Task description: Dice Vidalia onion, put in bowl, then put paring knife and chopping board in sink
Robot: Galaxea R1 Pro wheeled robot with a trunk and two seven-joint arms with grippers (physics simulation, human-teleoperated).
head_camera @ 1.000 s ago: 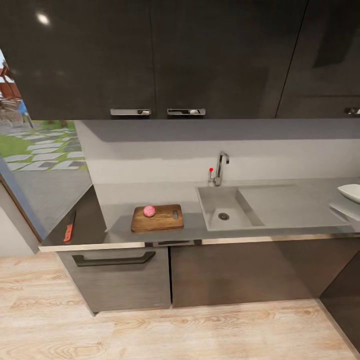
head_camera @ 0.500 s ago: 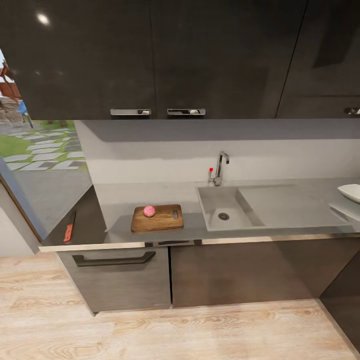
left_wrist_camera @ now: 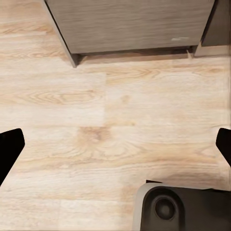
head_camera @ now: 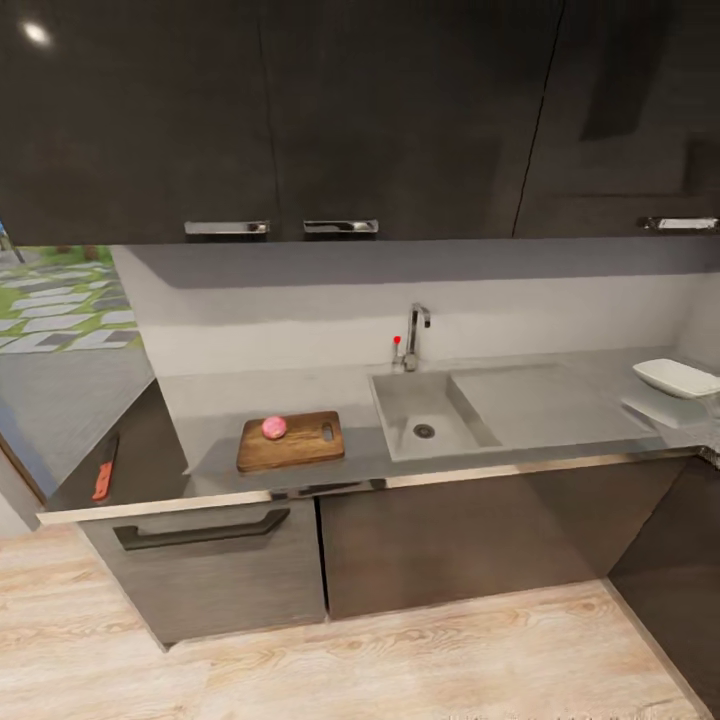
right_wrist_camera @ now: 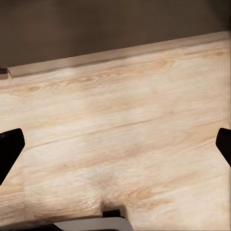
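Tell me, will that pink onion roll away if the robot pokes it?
Probably a little. The onion looks round and sits loose on the flat chopping board, so a poke would likely set it rolling. The board shows no raised rim to stop it. It looks small and firm, so it would probably not squash.

Faucet (head_camera: 412,335) behind sink (head_camera: 425,425); countertop (head_camera: 560,405) holds chopping board, onion, knife and bowl.

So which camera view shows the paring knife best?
The head view. There the paring knife lies on the dark end of the countertop, left of the chopping board, with its red-orange handle toward the front edge. Both wrist views look down at the wood floor, so they give nothing of the knife.
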